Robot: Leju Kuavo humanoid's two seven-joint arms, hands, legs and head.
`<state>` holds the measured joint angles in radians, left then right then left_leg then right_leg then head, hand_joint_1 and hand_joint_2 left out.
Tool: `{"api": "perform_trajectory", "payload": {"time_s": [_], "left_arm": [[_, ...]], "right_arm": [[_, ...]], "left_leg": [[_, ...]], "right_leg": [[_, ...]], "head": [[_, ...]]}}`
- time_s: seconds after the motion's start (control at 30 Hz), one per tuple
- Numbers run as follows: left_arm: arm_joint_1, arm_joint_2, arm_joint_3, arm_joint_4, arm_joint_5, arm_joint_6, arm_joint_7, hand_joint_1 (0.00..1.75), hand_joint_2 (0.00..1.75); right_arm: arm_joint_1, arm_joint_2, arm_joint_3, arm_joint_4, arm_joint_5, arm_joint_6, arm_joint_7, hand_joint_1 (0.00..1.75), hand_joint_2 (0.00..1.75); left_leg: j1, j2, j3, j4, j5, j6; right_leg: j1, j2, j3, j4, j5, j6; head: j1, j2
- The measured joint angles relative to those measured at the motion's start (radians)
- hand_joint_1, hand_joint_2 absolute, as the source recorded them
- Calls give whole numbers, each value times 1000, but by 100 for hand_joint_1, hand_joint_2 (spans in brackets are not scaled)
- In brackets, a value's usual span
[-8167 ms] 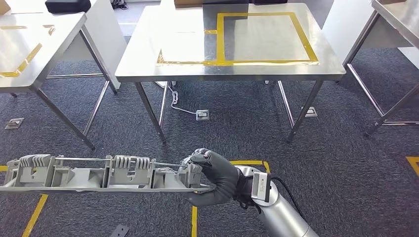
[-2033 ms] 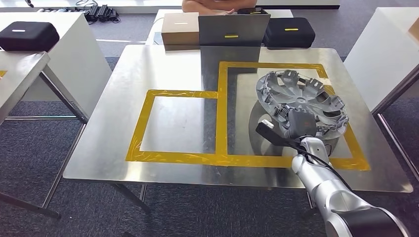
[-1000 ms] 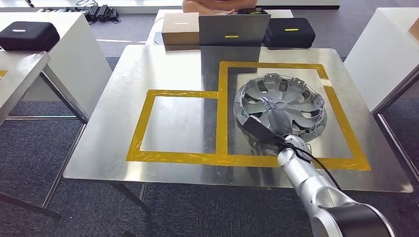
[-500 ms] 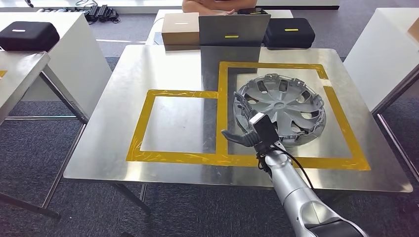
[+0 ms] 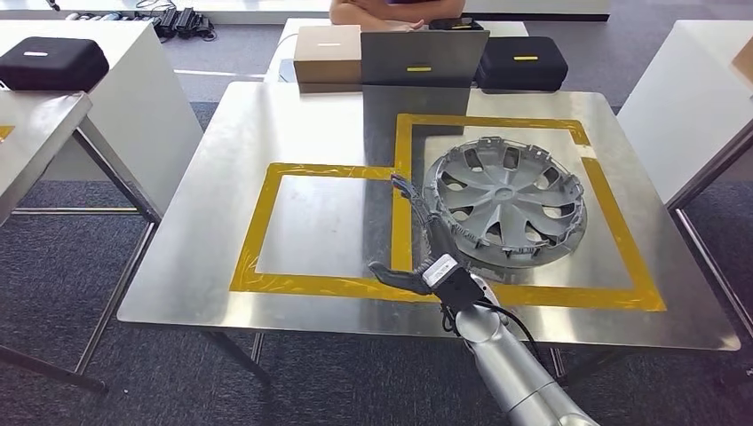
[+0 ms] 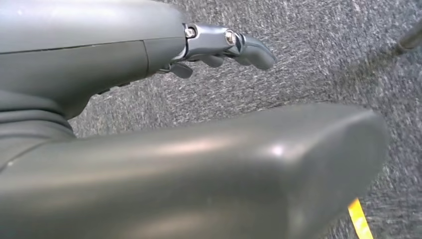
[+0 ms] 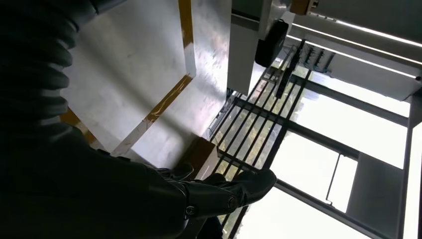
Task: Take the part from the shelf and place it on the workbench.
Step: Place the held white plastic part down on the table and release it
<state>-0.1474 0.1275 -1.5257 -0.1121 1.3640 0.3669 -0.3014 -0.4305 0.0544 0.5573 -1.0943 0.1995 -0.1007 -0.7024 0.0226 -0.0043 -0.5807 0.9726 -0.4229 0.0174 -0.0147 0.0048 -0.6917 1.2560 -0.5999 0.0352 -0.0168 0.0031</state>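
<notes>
- Hubcap [image 5: 505, 202], grey and spoked, lies flat on the steel workbench [image 5: 222, 222], inside the larger yellow-taped square [image 5: 622, 232] on the robot's right half of the top.
- Right hand [image 5: 414, 240] is over the bench just beside the hubcap's near-left rim, above the tape strip that divides the two squares; its fingers are spread wide and it holds nothing.
- Whether the fingertips touch the rim cannot be told from the head view.
- Right arm [image 5: 506, 364] comes up from the bench's near edge, silver, with a dark cable along it.
- Right wrist view looks along the dark fingers [image 7: 234, 191] at the bench surface and yellow tape [image 7: 185, 30], with bright windows beyond.
- Left hand [image 6: 224, 47] hangs over grey carpet, fingers loosely extended, nothing in it.
- Smaller taped square [image 5: 257, 226] sits on the left half of the bench.
- At the far edge stand a brown box [image 5: 327, 53], a grey laptop lid [image 5: 424, 59] and a black case [image 5: 520, 62].
- Another black case [image 5: 53, 64] rests on the white table at the left.
- A person's arms [image 5: 391, 11] show beyond the laptop.
</notes>
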Motion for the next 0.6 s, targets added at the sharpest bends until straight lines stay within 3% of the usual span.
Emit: {"api": "perform_trajectory", "payload": {"time_s": [0.03,0.07,0.13,0.17,0.23,0.33,0.37,0.4,0.5,0.53,0.57,0.6], "left_arm": [[3,0,0,0,4,-1,-1,0,0],[7,-1,0,0,7,-1,0,0,0],[11,-1,0,0,12,-2,1,0,0],[11,0,0,0,14,-2,1,0,0],[11,1,1,1,19,-2,2,0,0],[16,-1,2,0,21,-3,2,0,0],[17,-1,2,0,21,-4,2,0,0],[18,-1,2,0,21,-5,2,0,0],[18,-1,2,0,20,-10,3,0,0],[18,-1,1,0,19,-11,3,0,0],[18,-1,1,0,17,-12,3,0,0],[18,-1,1,0,15,-13,4,0,0]], "right_arm": [[16,-3,4,-10,2,-8,0,0,0],[30,-5,7,-21,6,-18,1,0,0],[47,-6,13,-40,15,-38,1,0,0],[52,-6,15,-49,15,-41,1,0,0],[63,-4,18,-63,9,-40,1,0,0],[81,-4,25,-79,7,-37,1,0,0],[85,-4,28,-84,8,-38,1,0,0],[89,-4,31,-87,10,-39,1,0,0],[109,-4,35,-93,13,-43,1,0,0],[117,-4,35,-94,14,-42,1,0,0],[125,-4,35,-97,14,-40,1,0,0],[132,-5,35,-102,13,-38,1,0,0]], "left_leg": [[2,0,-1,2,-1,-3],[6,0,-2,6,-2,-8],[14,0,-7,22,-7,-22],[16,-1,-12,34,-11,-32],[15,-2,-19,45,-15,-50],[18,-3,-22,44,-14,-71],[20,-2,-30,60,-31,-74],[20,-1,-44,97,-64,-75],[14,0,-104,288,-188,-72],[11,0,-106,322,-205,-69],[9,0,-89,315,-204,-64],[6,0,-51,268,-187,-57]], "right_leg": [[-4,0,-12,20,0,4],[-8,-1,-3,1,19,9],[-19,-3,58,-123,81,20],[-21,-1,85,-180,105,19],[-19,2,103,-222,119,4],[-15,3,90,-216,130,-28],[-15,2,85,-218,136,-37],[-15,1,79,-219,142,-45],[-7,-1,56,-219,159,-55],[-4,-2,47,-219,166,-56],[-1,-2,38,-219,173,-56],[1,-2,30,-219,181,-55]], "head": [[1,0],[2,0],[4,0],[6,0],[7,0],[5,0],[3,0],[0,0],[-13,0],[-15,0],[-16,0],[-17,0]]}}
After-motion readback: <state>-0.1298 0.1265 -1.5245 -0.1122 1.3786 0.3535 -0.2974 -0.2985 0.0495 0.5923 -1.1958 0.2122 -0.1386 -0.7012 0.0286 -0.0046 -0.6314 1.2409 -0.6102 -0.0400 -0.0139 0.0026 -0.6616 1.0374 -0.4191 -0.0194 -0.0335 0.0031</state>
